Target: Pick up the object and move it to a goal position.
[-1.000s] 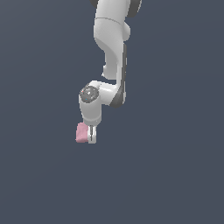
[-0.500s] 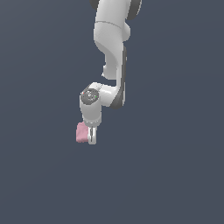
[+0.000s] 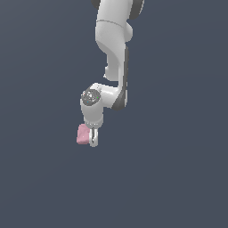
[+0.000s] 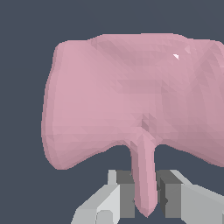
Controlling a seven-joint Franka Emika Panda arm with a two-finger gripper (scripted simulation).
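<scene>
— Looking at the object (image 3: 82, 134) first: pale pink, matte, blocky, lumpy along its edges. Sits at the lower end of the arm, on the exterior view's left of the fingers (image 3: 93, 136).

— Touching them?

— Pressed right against them, yes. Bulges out sideways past the fingers rather than hanging centred beneath.

— And up close?

— Fills most of the wrist view: object (image 4: 131, 100) as a broad pink slab with rounded corners, faceted surface, one tiny white glint near an upper corner. Narrow stub (image 4: 144, 183) running from the slab's lower edge down between the two grey fingers (image 4: 124, 194).

— So gripped by the stub?

— Looks that way. Gripper (image 4: 145, 197) nearly closed, pads drawn in to either side of the stub, only thin dark slivers showing beside it. Clamped on that stub, with the bulk of the lump sticking out beyond the fingertips.

— Gripper in the wider shot?

— Gripper (image 3: 93, 139) pointing straight down, fingers reading as one narrow white-and-dark pair, close together.

— Further out?

— White wrist housing (image 3: 93, 107) above, with a round grey disc on its face. White arm (image 3: 116, 49) with a dark strip along one side, rising to the top edge of the exterior view.

— Surroundings?

— Plain dark blue-grey backdrop (image 3: 178, 169) everywhere. Cannot tell whether the object rests on anything.
</scene>
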